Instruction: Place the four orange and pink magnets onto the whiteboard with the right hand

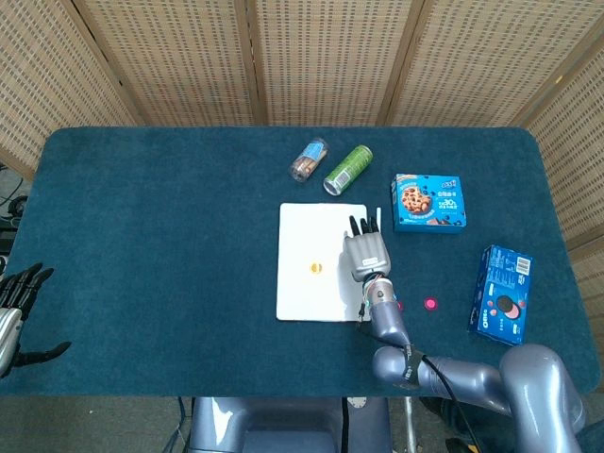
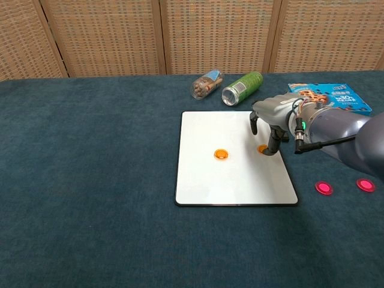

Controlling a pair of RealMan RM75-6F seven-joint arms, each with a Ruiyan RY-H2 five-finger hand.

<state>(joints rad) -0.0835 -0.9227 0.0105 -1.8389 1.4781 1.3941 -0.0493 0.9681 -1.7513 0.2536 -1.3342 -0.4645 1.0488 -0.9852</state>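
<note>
The whiteboard (image 2: 210,180) lies flat at the table's middle, with one orange magnet (image 2: 221,154) on its centre. My right hand (image 2: 273,117) hovers over the board's right part and has let go of a second orange magnet (image 2: 262,148), which lies on the white surface. In the head view the right hand (image 1: 364,253) covers that magnet; the whiteboard (image 1: 321,226) and the centre orange magnet (image 1: 316,268) show. Two pink magnets (image 2: 324,188) (image 2: 365,185) lie on the cloth right of the board. My left hand (image 1: 14,316) stays at the table's left edge, fingers spread, holding nothing.
A green can (image 2: 242,88) and a small bottle (image 2: 206,84) lie behind the board. A blue cookie box (image 2: 330,96) sits at the back right, and a second blue biscuit box (image 1: 503,294) lies at the right edge.
</note>
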